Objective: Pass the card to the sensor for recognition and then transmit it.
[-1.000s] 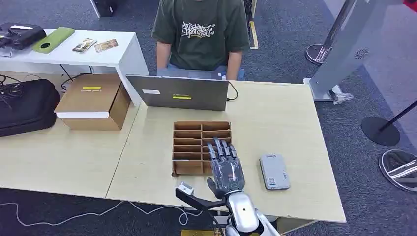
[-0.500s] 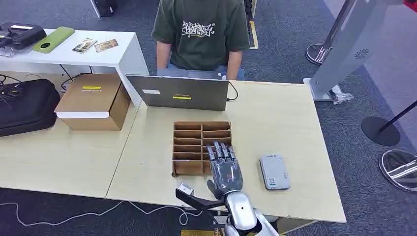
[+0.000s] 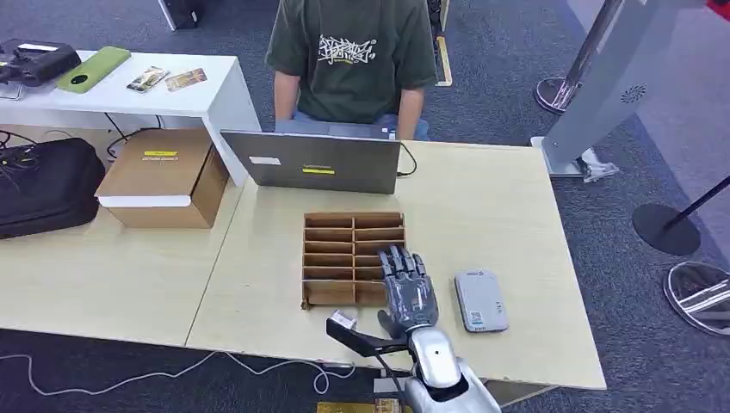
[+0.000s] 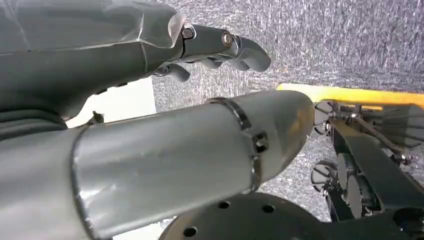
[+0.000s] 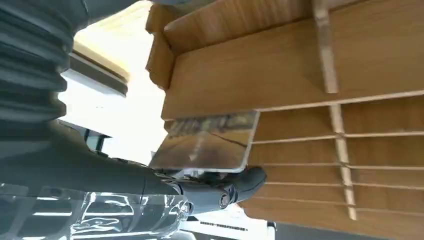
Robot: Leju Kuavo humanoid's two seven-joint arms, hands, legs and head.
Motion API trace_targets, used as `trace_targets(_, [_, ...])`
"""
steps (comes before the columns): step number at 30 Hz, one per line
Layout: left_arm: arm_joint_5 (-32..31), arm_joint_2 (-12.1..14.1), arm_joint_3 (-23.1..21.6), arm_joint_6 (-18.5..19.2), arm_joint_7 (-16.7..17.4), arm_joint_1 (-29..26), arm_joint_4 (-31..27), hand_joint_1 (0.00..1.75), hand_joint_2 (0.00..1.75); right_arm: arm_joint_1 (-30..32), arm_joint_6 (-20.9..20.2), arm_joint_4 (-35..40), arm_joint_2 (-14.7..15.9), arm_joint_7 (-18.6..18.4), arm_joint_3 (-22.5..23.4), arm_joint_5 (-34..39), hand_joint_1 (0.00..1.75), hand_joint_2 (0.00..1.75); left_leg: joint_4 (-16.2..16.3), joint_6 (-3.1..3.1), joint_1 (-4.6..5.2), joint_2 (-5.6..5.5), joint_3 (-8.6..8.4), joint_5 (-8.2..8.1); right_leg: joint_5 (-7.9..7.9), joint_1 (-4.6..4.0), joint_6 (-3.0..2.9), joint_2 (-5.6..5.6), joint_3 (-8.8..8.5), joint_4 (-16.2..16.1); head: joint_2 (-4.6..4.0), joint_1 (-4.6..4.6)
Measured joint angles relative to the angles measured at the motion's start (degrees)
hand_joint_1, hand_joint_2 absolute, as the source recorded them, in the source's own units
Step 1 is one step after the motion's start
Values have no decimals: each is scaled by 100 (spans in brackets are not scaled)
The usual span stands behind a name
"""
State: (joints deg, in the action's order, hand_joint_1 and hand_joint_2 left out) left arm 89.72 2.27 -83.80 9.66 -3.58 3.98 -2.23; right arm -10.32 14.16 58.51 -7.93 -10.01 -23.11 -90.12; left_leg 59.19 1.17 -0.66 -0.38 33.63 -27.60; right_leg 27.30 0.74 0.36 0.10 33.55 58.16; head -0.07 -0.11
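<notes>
Pale wood-grain table [image 3: 499, 215], flat, matte. On it, a brown slotted wooden organizer [image 3: 331, 254] with thin dividers. Beside it, well clear, a grey rounded-rectangle sensor [image 3: 479, 300]. Right robot hand [image 3: 407, 292], dark segmented fingers, hovers at the organizer's near right corner, pinching a glossy thin card [image 5: 205, 142] over the slots. Left robot hand [image 4: 220, 47] hangs over grey carpet, fingers open, holding nothing.

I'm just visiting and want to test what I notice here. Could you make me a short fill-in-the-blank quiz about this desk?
1. The right robot hand pinches a ____.
2. The robot hand is over the wooden ____ with slots.
3. The grey card reader lies on the table to the ____ of the wooden rack.
4. A person sits behind the ____.

Missing words: card; rack; right; laptop
</notes>
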Motion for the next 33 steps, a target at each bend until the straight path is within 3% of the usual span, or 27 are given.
trace_targets(19, [28, 17, -4, -15, 15, 9, 0, 0, 0, 11, -9, 28, 0, -188, 177, 0, 0, 175, 0, 0, 0, 0, -1, 0, 0, 0, 0, 0, 0, 0, 0, 0])
trace_targets(26, [26, 11, -4, -15, 13, 8, 0, 0, 0, 112, 308, 299, 2, -164, 188, 0, 0, 175, 0, 0, 0, 1, -1, 0, 0, 0, 0, 1, 1, 0, 0, 0])
trace_targets(33, [26, 4, -4, 7, 13, 8, 0, 0, 0, 182, 335, 537, 4, -181, 190, 0, 0, 175, 0, 0, 0, 1, -1, 0, 0, 0, 0, 1, 1, 0, 0, 2])
